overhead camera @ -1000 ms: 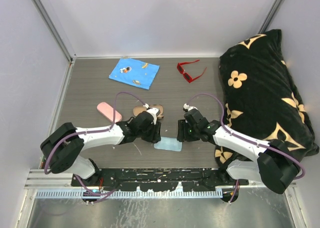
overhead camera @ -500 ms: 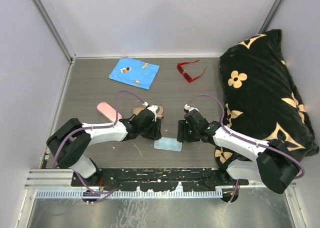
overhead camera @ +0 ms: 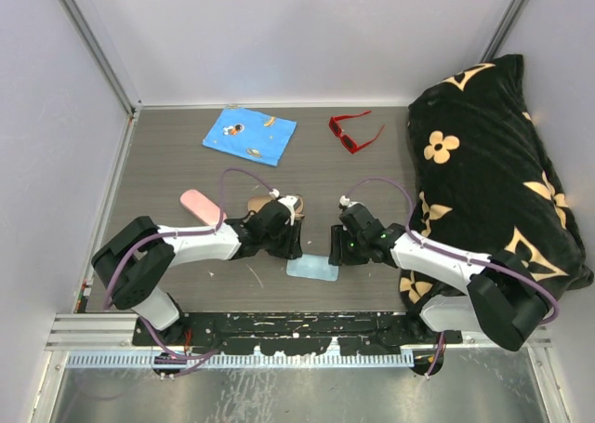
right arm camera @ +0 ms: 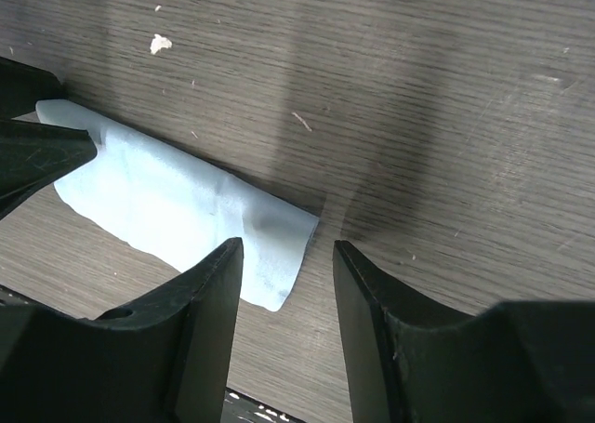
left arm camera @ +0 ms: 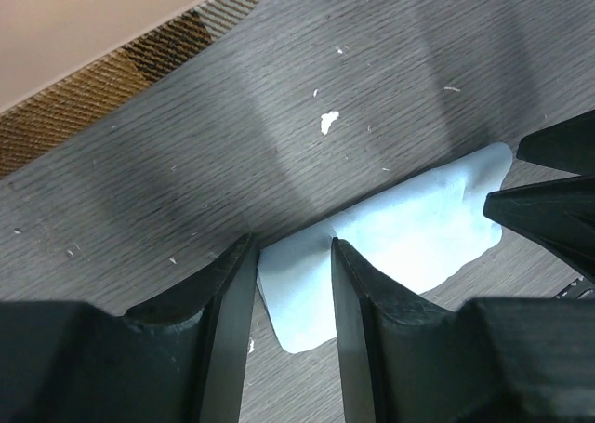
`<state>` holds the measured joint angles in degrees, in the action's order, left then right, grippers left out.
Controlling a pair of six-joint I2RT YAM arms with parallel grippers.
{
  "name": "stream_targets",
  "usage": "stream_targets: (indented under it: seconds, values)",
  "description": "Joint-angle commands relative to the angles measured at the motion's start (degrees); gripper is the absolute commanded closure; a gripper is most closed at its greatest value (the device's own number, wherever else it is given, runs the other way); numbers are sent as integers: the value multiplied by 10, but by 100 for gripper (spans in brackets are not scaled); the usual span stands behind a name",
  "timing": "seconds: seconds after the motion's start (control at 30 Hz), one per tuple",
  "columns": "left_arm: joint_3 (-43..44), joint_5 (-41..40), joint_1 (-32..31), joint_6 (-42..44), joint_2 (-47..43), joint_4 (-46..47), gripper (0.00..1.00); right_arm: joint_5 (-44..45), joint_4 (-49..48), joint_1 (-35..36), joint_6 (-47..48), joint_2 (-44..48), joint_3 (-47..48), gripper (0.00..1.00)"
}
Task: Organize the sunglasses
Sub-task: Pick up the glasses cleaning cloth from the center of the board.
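The red sunglasses (overhead camera: 353,131) lie at the back of the table, far from both arms. Down at the front of the table, my left gripper (overhead camera: 295,252) (left arm camera: 293,248) is open, its fingers straddling the left corner of a small light blue cloth (overhead camera: 313,269) (left arm camera: 418,228) that lies flat. My right gripper (overhead camera: 337,254) (right arm camera: 286,250) is open too, its fingers on either side of the right end of that cloth (right arm camera: 167,200). Neither holds anything. Each gripper's tips show at the edge of the other's wrist view.
A blue printed cloth (overhead camera: 249,135) lies at the back left. A pink oval case (overhead camera: 200,205) sits just behind my left arm. A brown case (overhead camera: 258,203) (left arm camera: 93,33) lies just behind the left gripper. A black flowered cushion (overhead camera: 493,163) fills the right side.
Both grippers' jaws have narrowed a little over the light blue cloth. The left arm's elbow has swung slightly; the cloth and the red sunglasses have not moved.
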<state>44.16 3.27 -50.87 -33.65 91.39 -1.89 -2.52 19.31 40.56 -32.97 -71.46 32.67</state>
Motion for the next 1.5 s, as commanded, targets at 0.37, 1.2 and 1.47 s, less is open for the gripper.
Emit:
stream_targets:
  seconds: [0.37, 1.2, 1.47]
  values:
    - [-13, -16, 2, -6, -17, -3, 55, 18, -31, 2, 5, -25, 6, 55]
    - [-20, 13, 2, -15, -18, 12, 67, 10, -48, 2, 7, -42, 4, 72]
    - [-11, 1, 2, -14, -15, 10, 86, 14, -51, 2, 20, -45, 5, 87]
